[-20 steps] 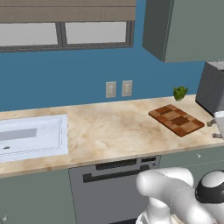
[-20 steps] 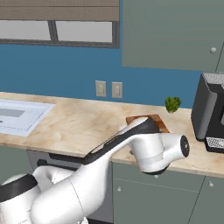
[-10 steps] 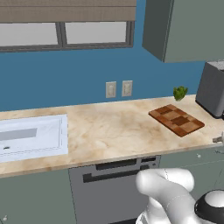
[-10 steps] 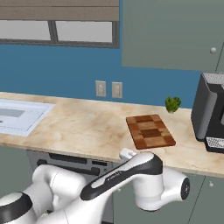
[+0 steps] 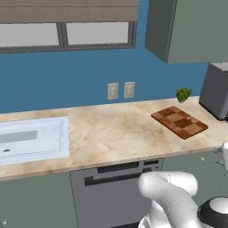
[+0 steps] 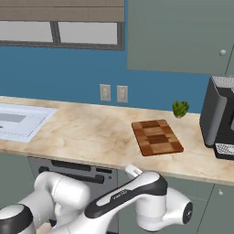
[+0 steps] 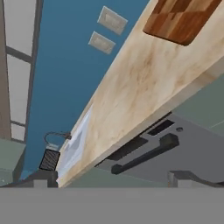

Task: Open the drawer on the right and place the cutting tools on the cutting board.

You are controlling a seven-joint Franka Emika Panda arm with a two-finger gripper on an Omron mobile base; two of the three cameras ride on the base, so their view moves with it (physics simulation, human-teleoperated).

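Hand view: rolled hard, looking along the counter [image 7: 144, 83] edge, with the gripper [image 7: 113, 177] low, below counter level in front of the cabinets. Two dark fingertips [image 7: 41, 177] at the bottom corners, set wide apart, nothing between them. Straight ahead of the tips, the dark dishwasher [image 7: 175, 144] front with its bar handle [image 7: 146, 153] and black slots. Beyond it and above, the marbled counter, and far off to the upper right the board [image 7: 181, 17], checkered brown, lying flat with nothing on it. Two outlets [image 7: 107, 30] on the blue wall past the counter; sink [image 7: 76, 146] and faucet [image 7: 57, 136] off to the left. Left base view: board [image 5: 179, 121] near the right end of the counter, small plant [image 5: 182, 94] just behind it, coffee machine [image 5: 217, 91] further right. Grey-green drawer [image 5: 196, 162] front below the board, closed, right of the dishwasher [image 5: 116, 191]. Right base view: board [image 6: 156, 136] again bare, drawer [image 6: 205, 192] under the counter edge partly behind the arm. No cutting tools to be made out.
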